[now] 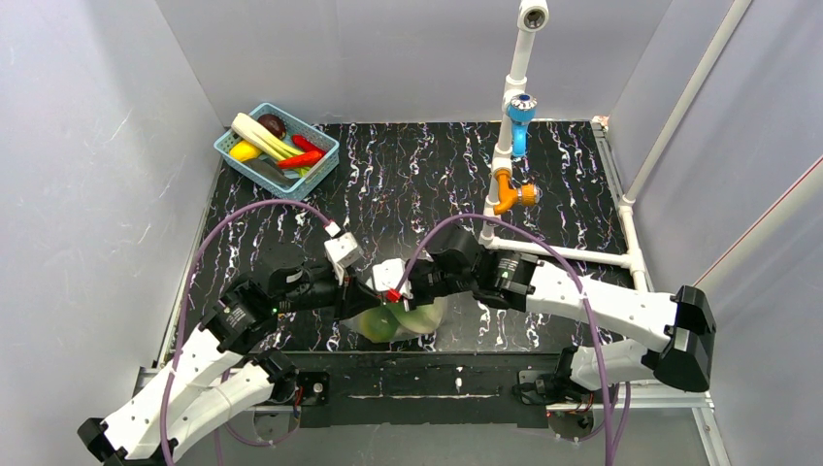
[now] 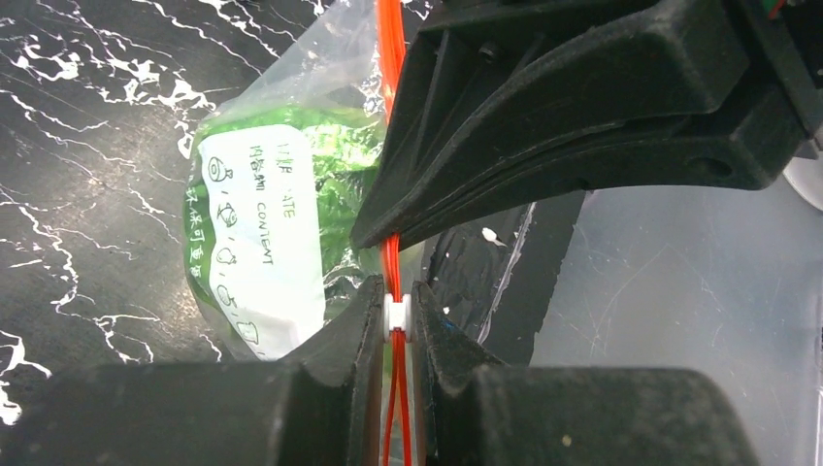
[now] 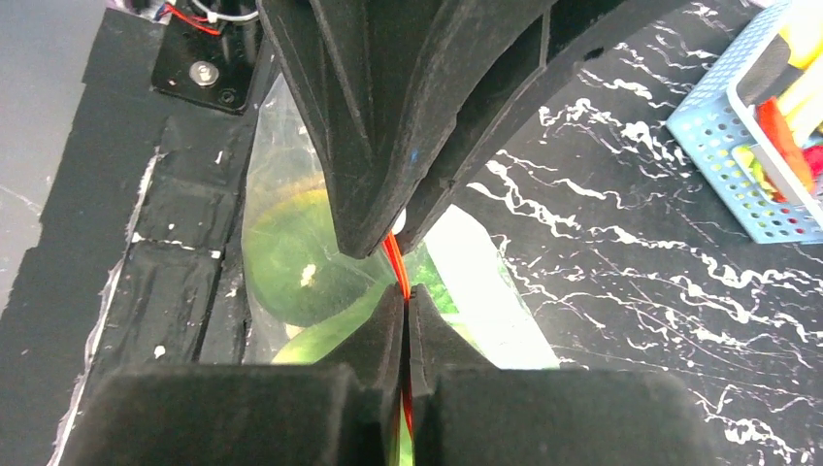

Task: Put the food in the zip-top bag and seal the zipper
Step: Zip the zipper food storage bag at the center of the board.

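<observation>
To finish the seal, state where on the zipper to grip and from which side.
Grip the white slider on the red zipper, fingers on its two flat sides, approaching square to the strip. The strip stands edge-on, leaving both sides open, as the left gripper has it.

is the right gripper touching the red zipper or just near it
Touching. The right wrist view shows the right gripper shut on the zipper, the red strip running between its pressed fingertips.

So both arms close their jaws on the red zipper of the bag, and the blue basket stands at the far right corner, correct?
Not quite: the blue basket stands at the far left corner, as the top external view shows. Both arms do close their jaws on the red zipper of the bag.
</observation>
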You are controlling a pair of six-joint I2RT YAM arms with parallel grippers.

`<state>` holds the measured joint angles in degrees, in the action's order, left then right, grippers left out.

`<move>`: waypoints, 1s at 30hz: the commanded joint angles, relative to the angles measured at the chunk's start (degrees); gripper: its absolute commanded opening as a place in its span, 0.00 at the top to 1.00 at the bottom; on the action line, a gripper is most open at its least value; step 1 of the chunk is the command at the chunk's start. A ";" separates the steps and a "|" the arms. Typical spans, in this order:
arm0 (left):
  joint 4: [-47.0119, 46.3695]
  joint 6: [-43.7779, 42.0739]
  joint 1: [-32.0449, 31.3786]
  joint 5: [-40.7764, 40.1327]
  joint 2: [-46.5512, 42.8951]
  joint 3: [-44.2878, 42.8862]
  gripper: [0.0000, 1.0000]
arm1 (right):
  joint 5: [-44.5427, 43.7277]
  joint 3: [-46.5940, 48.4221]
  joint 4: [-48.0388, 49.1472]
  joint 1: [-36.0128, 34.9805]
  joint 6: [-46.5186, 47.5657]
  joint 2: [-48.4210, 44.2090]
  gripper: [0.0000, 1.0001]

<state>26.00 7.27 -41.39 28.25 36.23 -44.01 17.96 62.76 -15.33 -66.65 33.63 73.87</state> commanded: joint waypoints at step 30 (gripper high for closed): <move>10.53 2.50 -0.08 -16.03 -17.32 -5.82 0.30 | -7.95 -6.62 8.21 4.68 -5.45 -5.03 0.99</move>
<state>34.74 8.75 -41.36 20.53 24.34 -45.10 9.23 52.71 -6.33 -61.93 29.76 66.98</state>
